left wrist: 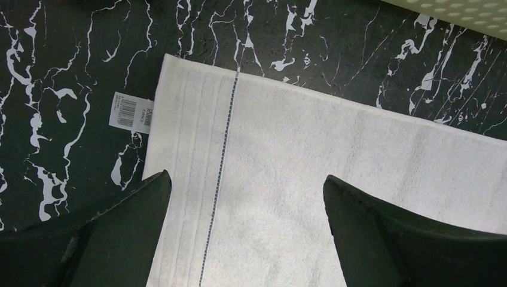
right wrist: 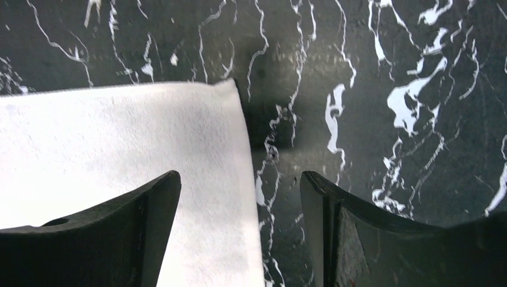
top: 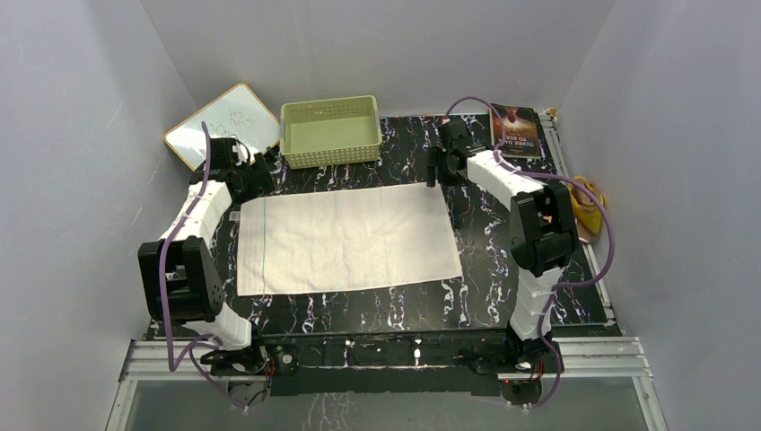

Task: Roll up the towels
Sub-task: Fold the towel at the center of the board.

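1. My left fingers [left wrist: 119, 239] stand spread wide and empty over the far left corner of the white towel [top: 345, 238]. My right fingers [right wrist: 113, 233] are apart too and grip nothing. They straddle the towel's far right corner, one over cloth, one over bare counter [top: 502, 296].
2. The white towel lies flat and unrolled on the counter, so I judge rolling has not begun; this is the reach for its far edge.
3. Next, both pairs need to come down on that far edge, pinch cloth only, and turn it evenly towards the near edge.
4. My left wrist view best shows the label [left wrist: 131, 112] at the towel's corner and the stitched line [left wrist: 221, 167]. My right wrist view alone shows the towel's edge between my fingers.
5. Only the top view shows a yellow-orange bag right of the white towel and seemingly off the counter. It also shows the basket [top: 328, 154] beyond the white towel's far edge.
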### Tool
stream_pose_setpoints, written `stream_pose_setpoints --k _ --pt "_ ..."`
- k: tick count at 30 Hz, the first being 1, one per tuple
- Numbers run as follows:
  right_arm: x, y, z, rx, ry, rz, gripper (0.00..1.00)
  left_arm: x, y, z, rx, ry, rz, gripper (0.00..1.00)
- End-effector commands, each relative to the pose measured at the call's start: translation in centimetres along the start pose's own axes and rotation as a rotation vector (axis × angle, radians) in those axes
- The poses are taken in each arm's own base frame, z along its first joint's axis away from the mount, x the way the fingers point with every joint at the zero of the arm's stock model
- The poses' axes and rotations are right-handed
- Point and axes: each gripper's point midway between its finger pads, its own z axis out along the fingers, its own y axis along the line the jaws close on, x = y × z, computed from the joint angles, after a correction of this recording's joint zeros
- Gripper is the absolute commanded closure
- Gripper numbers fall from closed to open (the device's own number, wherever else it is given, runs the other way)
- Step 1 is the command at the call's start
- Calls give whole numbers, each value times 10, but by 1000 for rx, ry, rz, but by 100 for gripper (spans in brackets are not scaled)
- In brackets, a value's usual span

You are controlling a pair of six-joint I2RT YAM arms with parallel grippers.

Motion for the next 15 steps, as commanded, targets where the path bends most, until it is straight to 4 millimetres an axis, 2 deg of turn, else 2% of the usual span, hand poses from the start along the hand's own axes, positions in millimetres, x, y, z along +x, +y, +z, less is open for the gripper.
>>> stream_pose_setpoints --k 1,8,15 --pt "-30 -1 15 24 -107 8 30 4 1 0 -7 11 -6 2" --pt "-40 -5 37 64 -118 -29 35 7 3 2 -19 21 -7 2" --pt "-31 -17 54 119 -94 -42 35 6 8 4 -48 24 -12 2"
